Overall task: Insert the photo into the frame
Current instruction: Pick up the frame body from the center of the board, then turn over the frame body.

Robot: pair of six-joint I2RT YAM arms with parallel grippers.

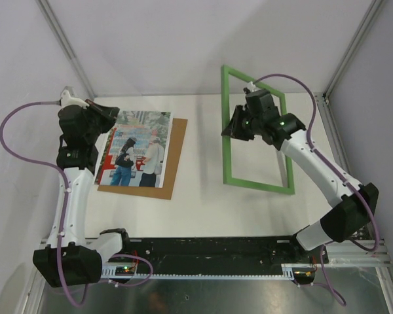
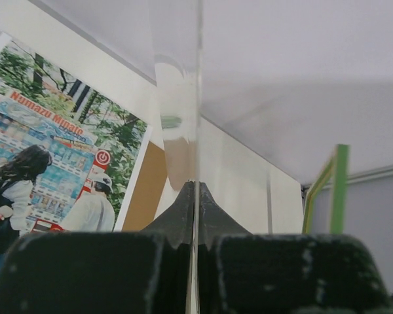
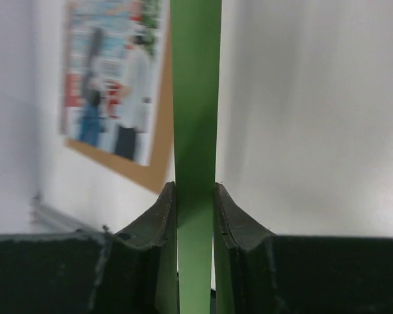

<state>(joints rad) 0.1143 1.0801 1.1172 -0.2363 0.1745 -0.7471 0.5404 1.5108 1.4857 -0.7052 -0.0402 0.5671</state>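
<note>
The photo (image 1: 136, 150) lies flat at the left of the table on a brown backing board (image 1: 173, 163). My left gripper (image 1: 111, 118) hovers at the photo's far left edge. In the left wrist view, this gripper (image 2: 194, 186) is shut on a thin clear sheet (image 2: 198, 98) seen edge-on, with the photo (image 2: 46, 150) to its left. The green frame (image 1: 259, 184) is held tilted at the right, near bar off the table, far bar raised. My right gripper (image 1: 230, 131) is shut on its left bar. The bar (image 3: 195, 78) fills the gap between the right gripper's (image 3: 195, 190) jaws.
White enclosure walls with aluminium posts (image 1: 65, 46) close in the back and both sides. A black rail (image 1: 209, 252) runs along the near edge between the arm bases. The table (image 1: 200, 150) shows bare white between the backing board and the frame.
</note>
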